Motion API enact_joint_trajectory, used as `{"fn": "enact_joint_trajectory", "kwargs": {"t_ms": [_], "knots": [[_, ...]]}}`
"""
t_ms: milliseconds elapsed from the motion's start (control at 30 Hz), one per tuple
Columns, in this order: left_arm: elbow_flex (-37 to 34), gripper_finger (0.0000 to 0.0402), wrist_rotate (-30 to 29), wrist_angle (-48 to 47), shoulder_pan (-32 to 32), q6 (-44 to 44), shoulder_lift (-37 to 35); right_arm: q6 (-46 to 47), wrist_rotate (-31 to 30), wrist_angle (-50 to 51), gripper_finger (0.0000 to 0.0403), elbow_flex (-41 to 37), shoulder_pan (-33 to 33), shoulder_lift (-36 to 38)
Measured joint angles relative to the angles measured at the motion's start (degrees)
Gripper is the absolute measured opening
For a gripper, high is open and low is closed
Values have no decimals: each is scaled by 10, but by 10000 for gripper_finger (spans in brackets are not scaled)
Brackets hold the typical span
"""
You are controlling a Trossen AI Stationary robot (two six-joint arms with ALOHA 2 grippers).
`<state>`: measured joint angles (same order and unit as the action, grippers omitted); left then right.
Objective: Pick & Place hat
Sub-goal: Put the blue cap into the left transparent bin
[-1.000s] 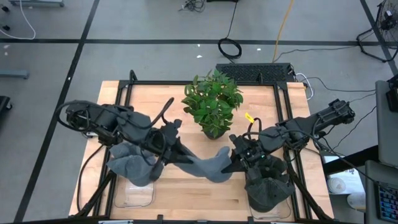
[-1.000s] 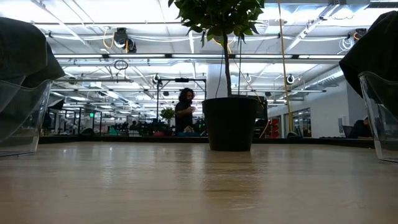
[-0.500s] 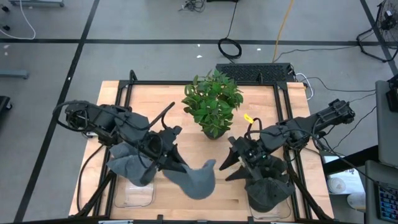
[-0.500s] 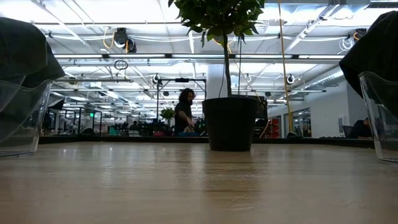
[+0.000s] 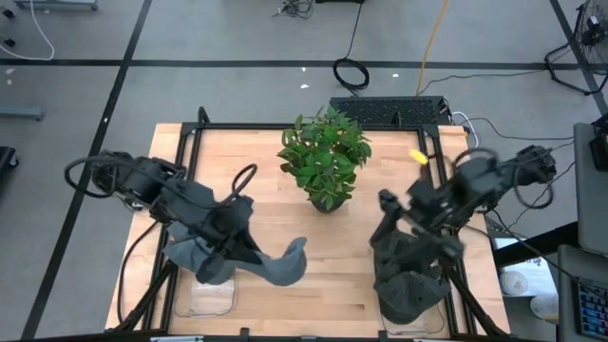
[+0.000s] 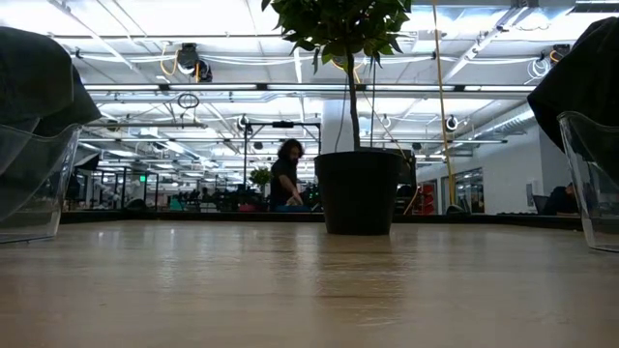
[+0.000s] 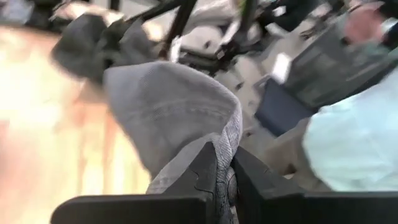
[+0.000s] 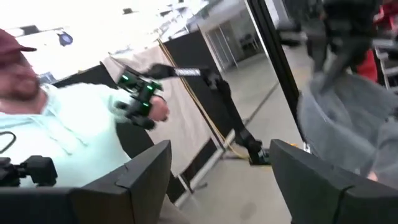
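A light grey knitted hat [image 5: 281, 266] hangs over the table's near middle, with my left gripper [image 5: 239, 255] shut on it; the left wrist view shows the hat [image 7: 168, 112] spreading beyond the shut fingers. My right gripper [image 5: 388, 217] stands open and blurred over the right half of the table, well apart from the hat, with nothing between its fingers [image 8: 146, 171]. No part of the hat shows on the table top in the low view. My left gripper pinches the hat's ribbed edge [image 7: 229, 138] between its two fingers [image 7: 208, 171]. The fingers come slanting down from the table's left side. The hat hangs out past the fingertips toward the right, slack, one corner sticking up, clear of the table.
A potted plant [image 5: 325, 157] stands at the table's far middle, its black pot [image 6: 358, 191] on the wood. A clear bin [image 5: 204, 296] with grey hats sits near left under my left arm, another bin [image 5: 410, 321] with dark hats [image 5: 408, 285] near right. A person in a pale hoodie [image 8: 68, 118] is at the table's near side.
My right gripper has opened, let go of the hat and drawn back toward the table's right edge. The hat, stretched between both grippers a second ago, now hangs slack from my left gripper alone, which has moved toward the table's left and near edges.
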<state>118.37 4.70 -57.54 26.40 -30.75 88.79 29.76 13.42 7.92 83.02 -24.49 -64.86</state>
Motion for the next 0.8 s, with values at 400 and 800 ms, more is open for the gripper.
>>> {"fn": "enact_joint_trajectory", "kwargs": {"t_ms": [400,800], "knots": [[0,22,-113,-220,96,-60,-21,-81,-158,9,249,0,0,100],[0,22,-198,-294,220,-283,-21,-99,-196,15,249,0,0,142]]}}
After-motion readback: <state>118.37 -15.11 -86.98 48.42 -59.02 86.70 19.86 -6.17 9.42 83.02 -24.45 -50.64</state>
